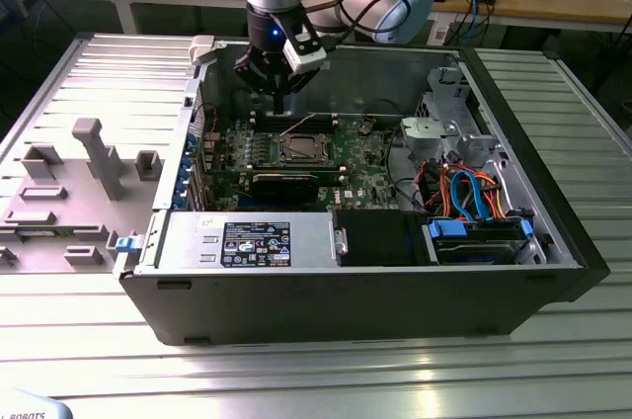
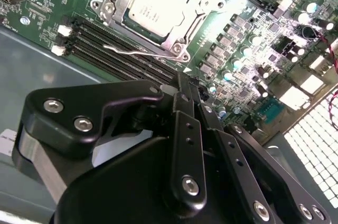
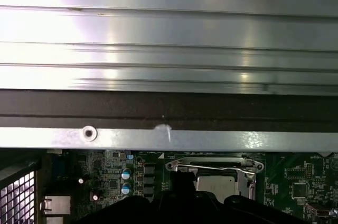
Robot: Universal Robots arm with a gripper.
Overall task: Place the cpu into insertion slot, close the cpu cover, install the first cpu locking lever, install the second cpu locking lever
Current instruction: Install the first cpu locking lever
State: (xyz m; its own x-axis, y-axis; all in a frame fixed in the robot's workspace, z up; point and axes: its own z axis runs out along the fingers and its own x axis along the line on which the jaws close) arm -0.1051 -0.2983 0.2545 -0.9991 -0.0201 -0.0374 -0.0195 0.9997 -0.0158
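my pincer point(image 1: 279, 93), clenched on nothing, hangs over the far edge of the green board. the cpu point(image 2: 158, 3) sits in the insertion slot point(image 2: 113, 10), the cpu cover point(image 2: 182, 33) down around it. the thin springy locking lever point(image 2: 138, 52) looks best pushed at its bent end.

- In the exterior view you look down from in front of and above the open black computer case point(image 1: 553, 241), taking in its whole interior from some way back.
- In the second wrist view you look close past the black gripper point(image 2: 185, 89) onto the green circuit board point(image 2: 248, 49).
- The first wrist view faces the case's rim and that board; both wrist views share the silver-framed square socket point(image 3: 216, 174) point(image 2: 153, 10).
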